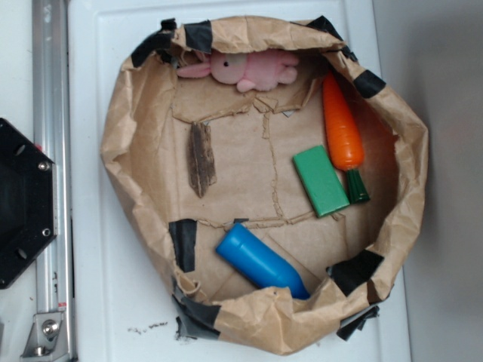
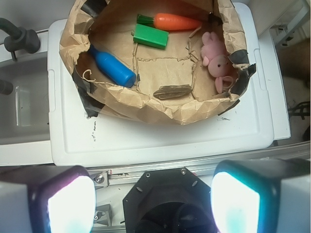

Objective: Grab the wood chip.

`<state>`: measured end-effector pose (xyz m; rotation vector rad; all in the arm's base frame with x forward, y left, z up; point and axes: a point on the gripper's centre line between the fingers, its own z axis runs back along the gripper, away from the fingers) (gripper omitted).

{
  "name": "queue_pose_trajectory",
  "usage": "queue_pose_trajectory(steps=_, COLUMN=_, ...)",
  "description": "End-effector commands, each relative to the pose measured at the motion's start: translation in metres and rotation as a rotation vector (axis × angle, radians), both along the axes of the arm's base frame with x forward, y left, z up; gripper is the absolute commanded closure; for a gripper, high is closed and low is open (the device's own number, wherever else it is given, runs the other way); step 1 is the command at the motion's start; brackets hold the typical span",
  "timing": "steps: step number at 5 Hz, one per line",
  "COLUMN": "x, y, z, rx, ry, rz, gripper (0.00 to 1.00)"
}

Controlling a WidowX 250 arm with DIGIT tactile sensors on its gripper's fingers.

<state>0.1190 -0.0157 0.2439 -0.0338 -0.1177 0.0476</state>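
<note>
The wood chip (image 1: 201, 158) is a dark brown rough sliver lying flat on the paper floor of a brown paper bag nest (image 1: 121, 136), left of middle. It also shows in the wrist view (image 2: 172, 91), near the nest's front wall. My gripper (image 2: 153, 201) is open and empty, its two fingers (image 2: 63, 204) wide apart at the bottom of the wrist view. It hangs high over the robot's black base (image 2: 165, 199), well short of the nest. The gripper is out of the exterior view.
In the nest lie a pink plush toy (image 1: 249, 69), an orange carrot (image 1: 343, 136), a green block (image 1: 321, 181) and a blue bottle (image 1: 260, 262). The nest sits on a white board (image 1: 98, 302). A metal rail (image 1: 49, 113) and the black base (image 1: 23, 204) are at the left.
</note>
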Motion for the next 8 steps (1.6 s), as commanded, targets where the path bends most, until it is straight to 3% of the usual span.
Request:
queue_pose_trajectory(steps=1, x=0.0, y=0.0, z=0.0, rx=0.0, ry=0.0, rz=0.0, gripper=0.0)
queue_pose_trajectory(steps=2, x=0.05, y=0.014, z=-0.041, rx=-0.04, ry=-0.002, rz=0.032, gripper=0.0)
queue_pose_trajectory(steps=3, x=0.083, y=0.022, z=-0.065, rx=-0.066, ry=0.04, rz=0.184, gripper=0.0)
queue_pose_trajectory(steps=4, x=0.098, y=0.027, z=-0.09, rx=-0.108, ry=0.059, rz=0.423, gripper=0.0)
queue_pose_trajectory(steps=5, x=0.117, y=0.031, z=-0.128, rx=-0.081, ry=0.102, rz=0.583, gripper=0.0)
queue_pose_trajectory(steps=6, x=0.12, y=0.037, z=-0.152, rx=-0.017, ry=0.131, rz=0.683, gripper=0.0)
queue_pose_trajectory(steps=7, x=0.118, y=0.04, z=-0.18, rx=-0.011, ry=0.185, rz=0.754, gripper=0.0)
queue_pose_trajectory(steps=8, x=0.087, y=0.042, z=-0.186, rx=0.006, ry=0.215, rz=0.723, gripper=0.0)
